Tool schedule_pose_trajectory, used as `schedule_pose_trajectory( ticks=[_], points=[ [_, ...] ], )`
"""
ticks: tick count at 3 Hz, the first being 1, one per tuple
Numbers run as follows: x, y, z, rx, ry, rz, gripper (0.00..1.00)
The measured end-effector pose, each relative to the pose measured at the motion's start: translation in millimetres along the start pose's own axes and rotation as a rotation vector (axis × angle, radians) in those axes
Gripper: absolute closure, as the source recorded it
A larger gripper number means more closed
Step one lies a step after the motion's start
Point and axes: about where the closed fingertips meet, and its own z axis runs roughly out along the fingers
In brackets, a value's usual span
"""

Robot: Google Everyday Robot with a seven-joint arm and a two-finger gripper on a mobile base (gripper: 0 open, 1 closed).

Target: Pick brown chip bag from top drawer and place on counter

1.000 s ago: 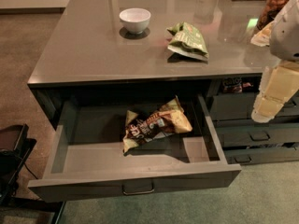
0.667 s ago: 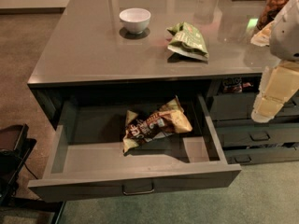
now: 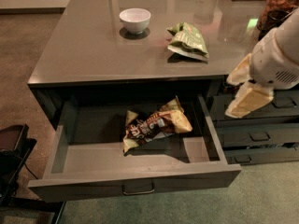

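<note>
The brown chip bag (image 3: 156,124) lies crumpled in the open top drawer (image 3: 135,183), towards the back and right of centre. The drawer is pulled out from under the counter (image 3: 93,50). My gripper (image 3: 236,94) hangs at the right, in front of the narrower stacked drawers, just beyond the open drawer's right wall. It is to the right of the bag and higher than it, and holds nothing that I can see.
A white bowl (image 3: 135,20) and a green chip bag (image 3: 188,41) sit on the counter. A jar (image 3: 278,6) stands at the far right corner. Narrow stacked drawers (image 3: 261,134) are on the right. A dark object (image 3: 11,157) stands on the floor at the left.
My gripper and arm have shifted a little to the left, towards the open drawer. The bag, the drawer and the things on the counter have not moved.
</note>
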Motion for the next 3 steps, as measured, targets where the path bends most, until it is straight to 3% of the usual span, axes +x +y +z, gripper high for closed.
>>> schedule_pose_trajectory(
  ticks=[2, 3],
  points=[
    [-35.3, -13.2, 127.0, -0.032, -0.192, -0.051, 0.89],
    [-35.6, -16.7, 128.7, -0.021, -0.196, -0.047, 1.00]
  ],
)
